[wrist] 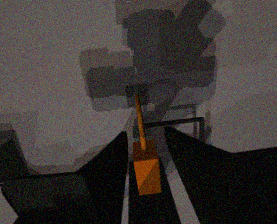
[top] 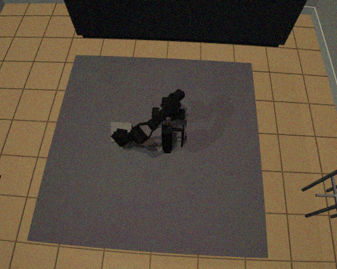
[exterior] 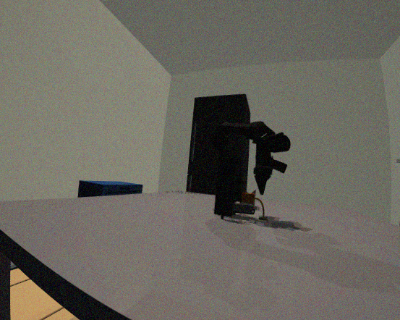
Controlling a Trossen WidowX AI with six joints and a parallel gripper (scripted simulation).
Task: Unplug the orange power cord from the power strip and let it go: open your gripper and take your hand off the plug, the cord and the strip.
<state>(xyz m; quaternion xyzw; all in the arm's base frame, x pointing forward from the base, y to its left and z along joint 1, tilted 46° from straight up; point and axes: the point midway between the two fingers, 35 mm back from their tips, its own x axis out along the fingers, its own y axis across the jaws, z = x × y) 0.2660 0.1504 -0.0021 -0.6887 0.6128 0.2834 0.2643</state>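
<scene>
Power strip sits near surface centre, plug in it, cord trailing off; tool hangs just above plug, apart.

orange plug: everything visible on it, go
The orange plug is a small boxy block, matte and plastic-looking, seated upright in the power strip on the grey table. A thin orange cord leaves its top and, in the exterior view, arcs down to the tabletop beside the strip. In the wrist view it sits centred between the dark fingers of the gripper, which hangs partly open just above it, apparently not touching. Prongs are hidden.
</scene>
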